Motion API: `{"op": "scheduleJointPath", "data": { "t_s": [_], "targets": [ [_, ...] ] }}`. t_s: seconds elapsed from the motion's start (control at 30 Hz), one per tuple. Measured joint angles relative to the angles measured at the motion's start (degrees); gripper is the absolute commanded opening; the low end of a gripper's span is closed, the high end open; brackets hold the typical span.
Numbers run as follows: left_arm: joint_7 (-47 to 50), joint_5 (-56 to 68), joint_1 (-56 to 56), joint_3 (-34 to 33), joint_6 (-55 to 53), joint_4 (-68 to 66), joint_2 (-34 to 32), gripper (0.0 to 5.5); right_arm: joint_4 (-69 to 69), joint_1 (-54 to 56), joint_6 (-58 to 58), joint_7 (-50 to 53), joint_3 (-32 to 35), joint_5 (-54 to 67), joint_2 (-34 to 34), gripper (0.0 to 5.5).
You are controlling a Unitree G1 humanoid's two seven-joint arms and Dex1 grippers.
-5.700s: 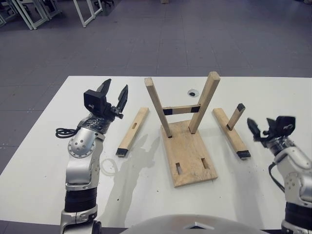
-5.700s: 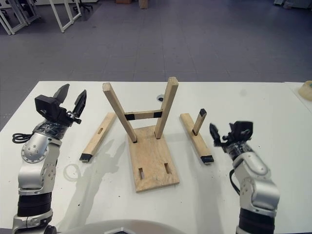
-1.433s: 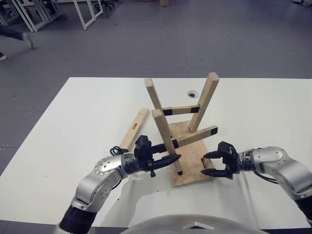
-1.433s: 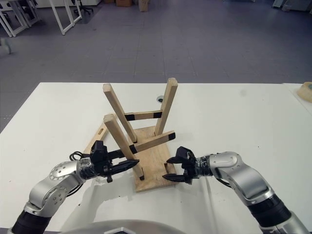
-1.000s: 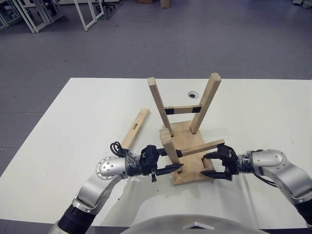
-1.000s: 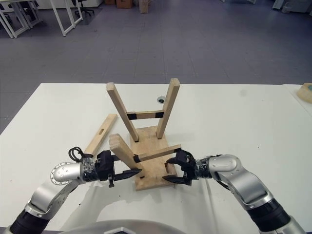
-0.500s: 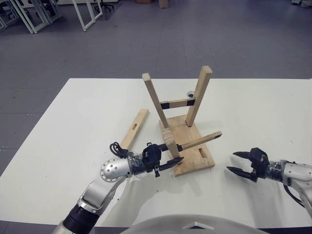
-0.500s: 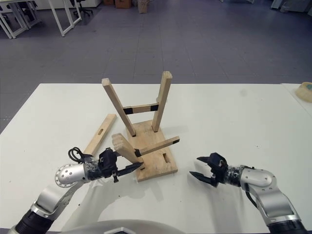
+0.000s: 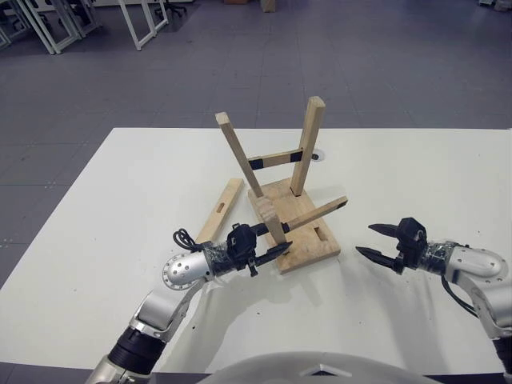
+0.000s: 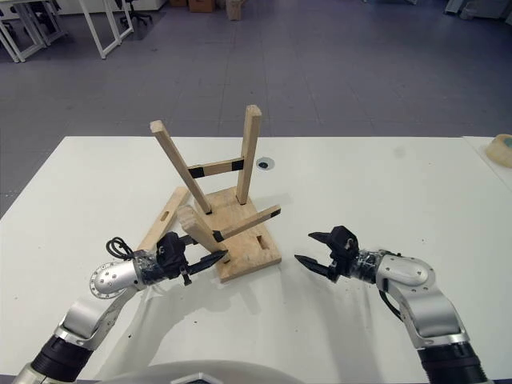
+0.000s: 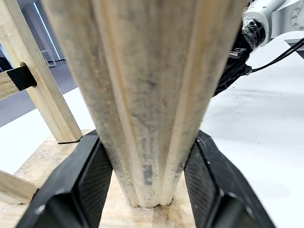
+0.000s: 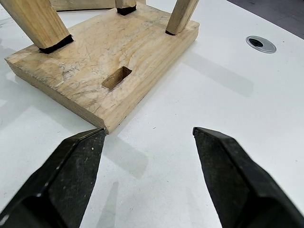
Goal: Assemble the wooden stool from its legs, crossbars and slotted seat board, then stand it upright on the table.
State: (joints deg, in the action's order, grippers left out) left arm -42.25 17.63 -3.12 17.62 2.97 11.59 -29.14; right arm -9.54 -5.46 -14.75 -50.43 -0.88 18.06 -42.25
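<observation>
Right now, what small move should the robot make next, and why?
Probably open the left gripper and release the leg it grips: that leg looks seated in the seat board, one slot is empty, and the last leg lies loose on the table on that arm's side.

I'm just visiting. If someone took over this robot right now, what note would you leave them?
Left gripper: shut on the third leg, near its foot at the seat board.
Right gripper: open, empty, beside the board.
Done: two far legs joined by a crossbar stand in the board; the third leg carries the second crossbar.
To do: fit the loose leg lying on the table into the empty slot, then turn everything upright.
</observation>
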Motion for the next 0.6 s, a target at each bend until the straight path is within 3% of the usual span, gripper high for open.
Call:
{"op": "scheduleJointPath", "data": {
  "t_s": [0.1,0.2,0.33,0.43,0.6],
  "targets": [
    [-1.4,0.0,-1.3,-0.1,-1.4,-1.5,-0.1,2.98,-0.1,0.0,-0.4,0.3,0.0,0.0,0.6,3.38],
    [-2.3,0.0,-2.8,-1.6,-2.1,-0.1,-0.8,3.03,-0.7,0.0,-0.8,0.8,-0.3,-0.2,1.0,3.38],
    [-2.0,1.4,-10.6,-9.1,-3.0,6.2,-4.9,3.03,-1.4,0.5,-1.8,1.6,-0.7,-0.4,1.9,3.38],
    [4.5,2.2,-16.3,-19.7,-4.4,8.1,-5.4,3.03,-1.9,0.7,-2.2,2.6,-0.9,-0.4,2.9,3.38],
    [13.7,-4.0,-16.0,-19.7,-7.6,4.0,-0.4,3.03,-1.9,1.2,-3.1,3.4,-1.2,-1.0,3.3,3.38]
  ]
}}
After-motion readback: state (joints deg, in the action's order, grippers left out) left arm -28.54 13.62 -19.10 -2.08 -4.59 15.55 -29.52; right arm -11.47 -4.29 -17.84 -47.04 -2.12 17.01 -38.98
